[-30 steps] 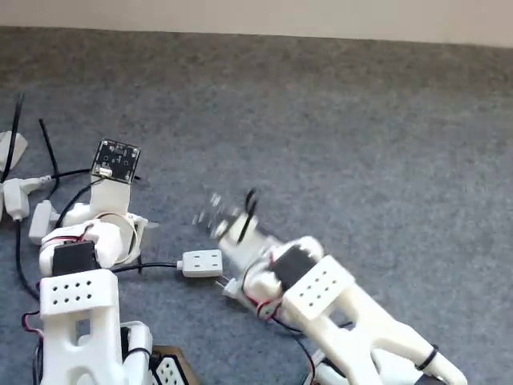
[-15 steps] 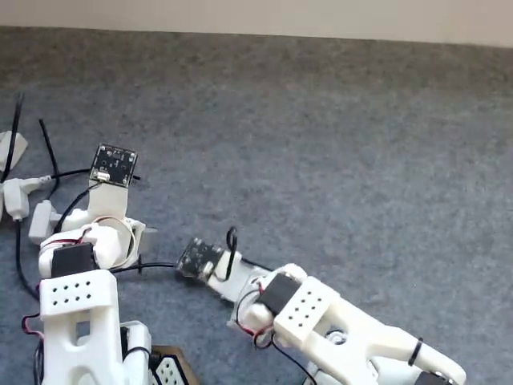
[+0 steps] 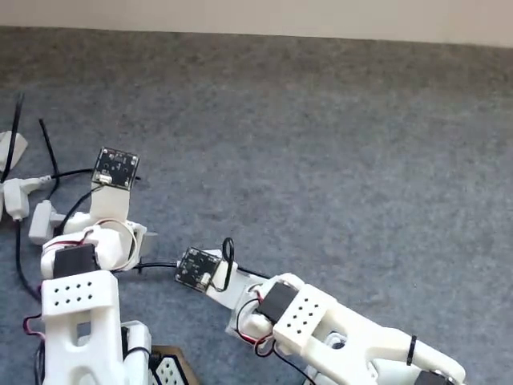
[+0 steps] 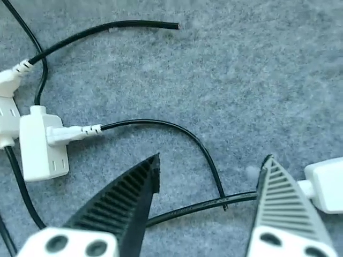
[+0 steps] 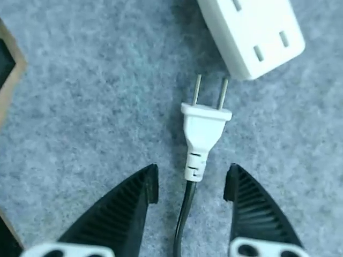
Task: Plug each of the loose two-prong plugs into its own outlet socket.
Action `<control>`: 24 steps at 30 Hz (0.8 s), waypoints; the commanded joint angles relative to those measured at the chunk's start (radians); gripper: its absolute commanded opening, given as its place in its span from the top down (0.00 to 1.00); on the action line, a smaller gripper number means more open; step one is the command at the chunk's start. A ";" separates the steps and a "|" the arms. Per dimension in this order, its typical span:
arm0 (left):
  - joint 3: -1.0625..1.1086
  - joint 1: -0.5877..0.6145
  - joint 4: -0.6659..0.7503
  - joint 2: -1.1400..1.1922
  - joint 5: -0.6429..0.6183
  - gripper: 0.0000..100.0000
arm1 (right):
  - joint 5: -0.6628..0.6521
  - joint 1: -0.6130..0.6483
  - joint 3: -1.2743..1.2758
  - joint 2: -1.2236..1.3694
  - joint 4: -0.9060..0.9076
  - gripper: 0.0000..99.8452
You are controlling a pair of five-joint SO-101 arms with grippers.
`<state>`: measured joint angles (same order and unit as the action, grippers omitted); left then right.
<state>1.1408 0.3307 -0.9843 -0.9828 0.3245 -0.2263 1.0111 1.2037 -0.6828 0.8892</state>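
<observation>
On the grey carpet lies a white two-prong plug [image 5: 203,128], its prongs aimed at a white outlet socket [image 5: 252,32] a short gap away. My right gripper [image 5: 192,170] is open, one finger on each side of the plug's cable end, not touching it. In the high view the right arm [image 3: 321,321] reaches left and its wrist board [image 3: 196,269] covers that socket. My left gripper [image 4: 210,159] is open above a black cable [image 4: 187,211]. Beyond it, a white outlet block [image 4: 40,144] has a plug [image 4: 69,134] seated in it.
Another white connector body [image 4: 326,182] lies beside the left gripper's pale finger. More white plugs and black cords [image 3: 20,196] are bunched at the table's left edge. A brown-edged object [image 3: 172,361] sits by the left arm's base [image 3: 80,305]. Open carpet [image 3: 361,144] spreads to the right.
The right arm has swung left and lowered, so its wrist now hides the white socket that showed before. The left arm has barely moved.
</observation>
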 commanded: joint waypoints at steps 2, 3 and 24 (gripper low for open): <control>0.007 0.013 0.012 -0.010 0.008 0.70 | -0.043 0.010 0.016 0.107 -0.073 0.80; 0.007 0.013 0.012 -0.010 0.008 0.70 | -0.043 0.010 0.013 0.137 -0.077 0.80; -0.056 0.128 0.008 -0.015 0.100 0.70 | 0.074 -0.211 -0.371 0.168 0.042 0.99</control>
<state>1.1531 0.4396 -0.9843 -0.9828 0.4135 -0.1956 0.7917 0.9306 -0.4173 0.9214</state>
